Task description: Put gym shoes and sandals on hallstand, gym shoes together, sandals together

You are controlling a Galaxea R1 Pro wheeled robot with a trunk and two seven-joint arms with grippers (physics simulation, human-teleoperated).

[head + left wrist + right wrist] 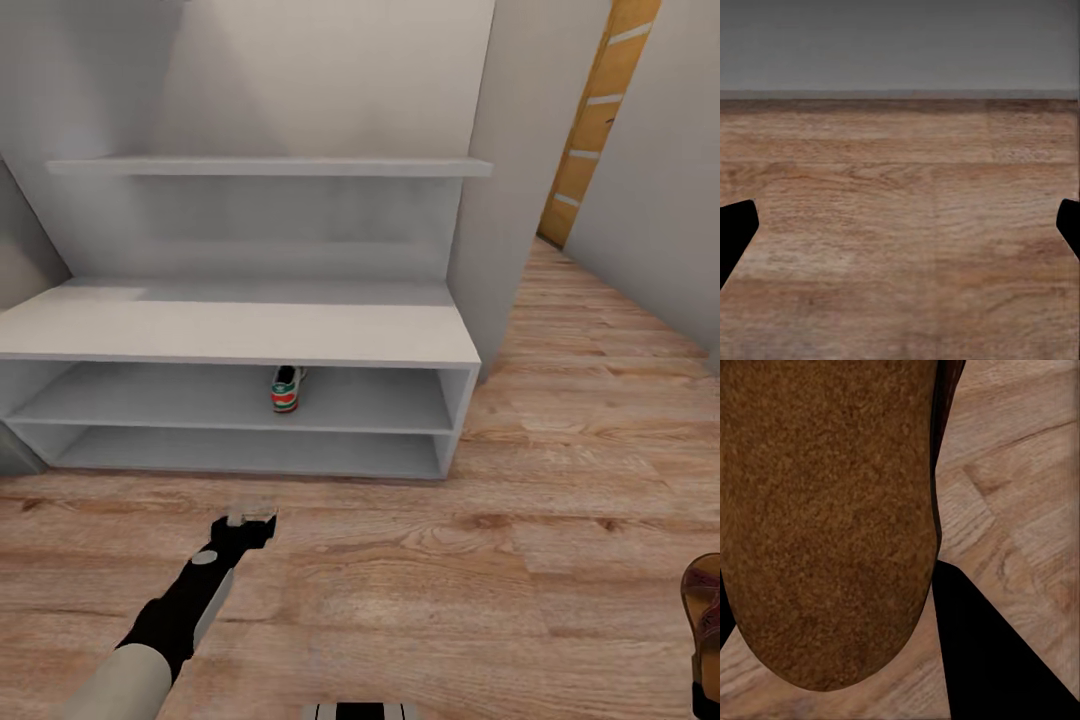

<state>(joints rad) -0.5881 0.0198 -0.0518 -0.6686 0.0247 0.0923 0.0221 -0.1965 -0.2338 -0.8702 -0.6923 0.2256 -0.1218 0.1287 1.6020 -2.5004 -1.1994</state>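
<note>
Head view. The hallstand [240,335], a pale grey-white unit with a flat top, two low open shelves and one wall shelf visible above, stands against the wall ahead of the left hand [250,515]. One gym shoe [287,388], white with green and red-orange markings, sits on the upper of the two low shelves, straight ahead of and beyond the left hand, heel toward the camera. The left hand is extended low over the corridor floor [520,560], short of the hallstand's front edge.

Left wrist view. The two fingertips [735,232] of the left hand appear at opposite borders with bare wood planks between them: the fingers are spread wide apart and hold nothing.

Right wrist view. A brown sandal [832,510], its grainy footbed toward the camera, lies directly against the right hand [937,607]; one dark finger [997,652] shows beside it. The second finger shows only in part at the left border, so whether the hand is clamped on the sandal cannot be told. In the head view, the sandal [704,605] appears at the frame's right border, above the floor, well apart from the left hand.
</note>
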